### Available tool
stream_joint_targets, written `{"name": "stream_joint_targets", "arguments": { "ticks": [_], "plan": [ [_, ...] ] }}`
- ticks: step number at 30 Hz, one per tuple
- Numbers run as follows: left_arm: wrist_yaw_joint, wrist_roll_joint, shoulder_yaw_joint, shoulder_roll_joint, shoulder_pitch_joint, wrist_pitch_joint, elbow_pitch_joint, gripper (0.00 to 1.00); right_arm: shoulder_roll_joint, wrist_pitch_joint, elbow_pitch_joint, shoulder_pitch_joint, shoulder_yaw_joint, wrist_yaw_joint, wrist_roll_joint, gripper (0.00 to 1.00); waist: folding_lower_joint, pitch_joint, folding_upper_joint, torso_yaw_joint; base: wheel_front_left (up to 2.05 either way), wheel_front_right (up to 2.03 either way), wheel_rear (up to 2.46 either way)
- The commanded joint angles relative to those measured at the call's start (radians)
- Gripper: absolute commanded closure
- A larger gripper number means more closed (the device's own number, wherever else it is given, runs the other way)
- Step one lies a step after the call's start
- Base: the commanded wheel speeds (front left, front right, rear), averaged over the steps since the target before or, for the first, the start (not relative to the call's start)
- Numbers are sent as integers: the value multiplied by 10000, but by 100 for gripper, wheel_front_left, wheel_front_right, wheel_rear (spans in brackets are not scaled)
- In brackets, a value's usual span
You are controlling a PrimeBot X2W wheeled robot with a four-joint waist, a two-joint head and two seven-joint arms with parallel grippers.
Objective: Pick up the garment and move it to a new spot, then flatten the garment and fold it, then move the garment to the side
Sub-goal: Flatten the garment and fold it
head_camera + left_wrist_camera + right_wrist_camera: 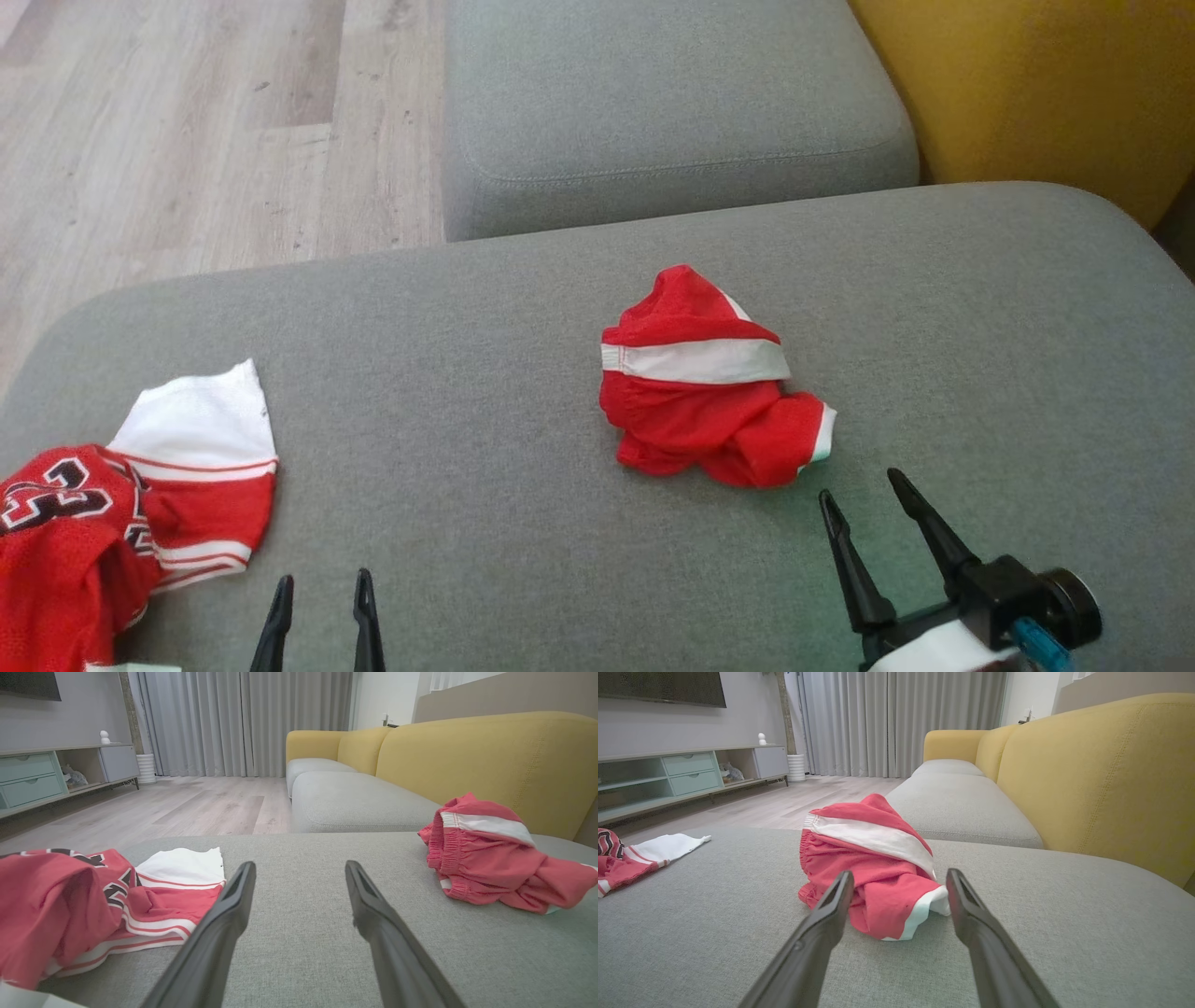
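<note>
The garment [709, 383], red shorts with a white band, lies crumpled in a heap on the grey sofa seat [485, 373]. My right gripper [859, 483] hovers open just short of its near right corner, nothing between the fingers. In the right wrist view the garment [873, 863] sits straight ahead of the open right gripper [900, 877]. My left gripper [322, 583] is open at the bottom left, well away from the garment. From the left wrist camera the garment [490, 854] lies off to the right of the open left gripper [300, 867].
A red and white jersey with black numbers [121, 504] lies at the seat's left end, beside my left gripper. A second grey cushion [672, 103] lies beyond, a yellow backrest [1046, 84] to the right, wooden floor [187, 121] to the left.
</note>
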Motion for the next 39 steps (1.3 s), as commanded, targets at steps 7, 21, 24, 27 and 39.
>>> {"name": "stream_joint_targets", "arguments": {
  "ticks": [7,21,24,27,39],
  "plan": [
    [82,111,274,-28,-350,-95,-250,0,-107,-63,-284,-241,212,-7,-65,0,0,51,-1,114,0,0,0],
    [167,3,149,-28,-462,-95,-159,0,-145,-63,-222,-334,338,-7,-13,0,0,179,-1,88,0,0,0],
    [110,-340,103,-28,-492,-95,5,0,-170,-63,-213,-393,395,-7,-27,0,0,255,-1,-34,0,0,0],
    [-82,-747,45,-28,-732,-95,194,0,-193,-63,-212,-440,467,-7,-29,0,0,367,-1,-192,0,0,0],
    [-1762,-2463,-844,-27,-3430,-95,1534,0,-273,-63,-356,-942,759,-7,-46,0,0,1176,-1,-1402,0,0,0]
  ]
}}
